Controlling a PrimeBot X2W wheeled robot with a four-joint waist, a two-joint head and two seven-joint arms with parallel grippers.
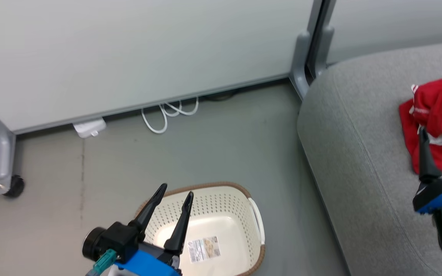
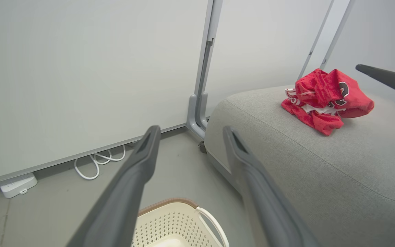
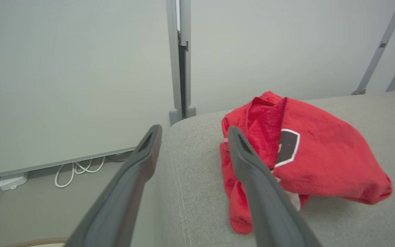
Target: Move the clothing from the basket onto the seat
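Crumpled red clothing [image 1: 436,111] lies on the grey seat [image 1: 359,161]; the cream basket [image 1: 225,203] stands nearby.

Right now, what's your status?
Left gripper, right gripper open, empty. Bright red soft garments piled on light grey fabric seat. Cream perforated plastic basket looks empty. Nothing blocking.

The clothing [image 1: 436,111] lay on the seat [image 1: 359,161]. The basket [image 1: 221,199] stood on the floor [image 1: 225,145] to the seat's left, apart from it. Behind the basket a cable [image 1: 167,115] lay at the panel's [image 1: 129,50] foot. The left gripper [image 1: 177,189] hung over the basket, and the right gripper [image 1: 438,130] just before the clothing.
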